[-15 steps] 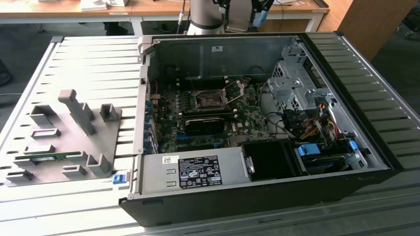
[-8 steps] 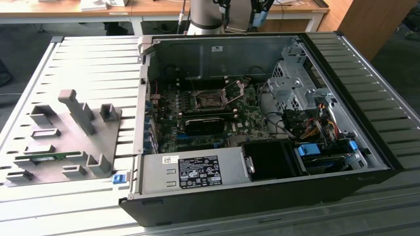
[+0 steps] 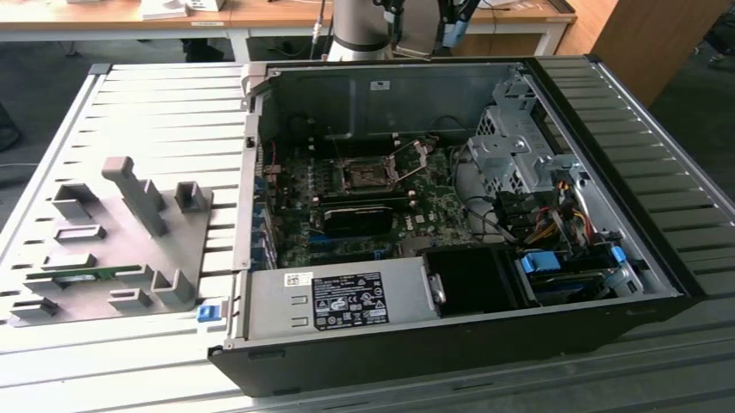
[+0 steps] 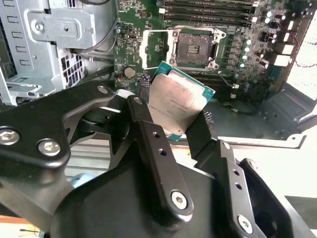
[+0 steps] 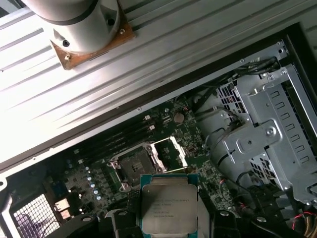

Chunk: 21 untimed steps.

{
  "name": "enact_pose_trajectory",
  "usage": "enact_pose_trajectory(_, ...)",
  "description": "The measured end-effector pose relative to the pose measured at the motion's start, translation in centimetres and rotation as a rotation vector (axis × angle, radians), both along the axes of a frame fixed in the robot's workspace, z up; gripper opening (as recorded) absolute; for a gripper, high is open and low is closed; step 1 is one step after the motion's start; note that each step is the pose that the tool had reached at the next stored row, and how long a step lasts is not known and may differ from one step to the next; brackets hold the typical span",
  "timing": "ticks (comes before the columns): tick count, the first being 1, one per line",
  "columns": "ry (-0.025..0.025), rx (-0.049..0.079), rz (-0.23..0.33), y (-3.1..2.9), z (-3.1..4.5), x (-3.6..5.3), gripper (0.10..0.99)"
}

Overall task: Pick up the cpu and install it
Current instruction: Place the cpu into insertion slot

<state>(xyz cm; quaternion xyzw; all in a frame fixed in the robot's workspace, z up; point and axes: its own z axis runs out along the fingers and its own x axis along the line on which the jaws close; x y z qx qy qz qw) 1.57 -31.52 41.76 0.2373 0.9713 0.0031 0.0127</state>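
The cpu (image 4: 181, 101), a flat square chip with a silvery top and a thin teal rim, is held tilted between my gripper (image 4: 173, 125) fingers (image 4: 144, 119), which are shut on its edges. In the first wrist view the cpu (image 5: 168, 203) hangs above the motherboard, just short of the empty socket (image 5: 132, 166), with my gripper (image 5: 171, 227) around it. The socket (image 4: 195, 47) lies open, its metal load frame (image 4: 154, 47) flipped back beside it. In the exterior view the socket (image 3: 370, 175) sits mid-board inside the open computer case (image 3: 460, 344), and my arm (image 3: 365, 30) rises behind the case's far wall.
A metal drive cage (image 3: 517, 146) with bundled cables fills the case's side at the exterior view's right. A power supply (image 3: 344, 297) and a black fan shroud (image 3: 356, 219) sit near the front. A grey fixture plate (image 3: 115, 249) with blocks and a green strip (image 3: 86, 277) lies at the left.
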Motion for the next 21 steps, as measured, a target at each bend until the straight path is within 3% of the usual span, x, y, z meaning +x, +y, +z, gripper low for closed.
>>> enact_pose_trajectory(21, 0.0, -0.001, -0.123, 0.0, -0.06, 0.0, 0.541)
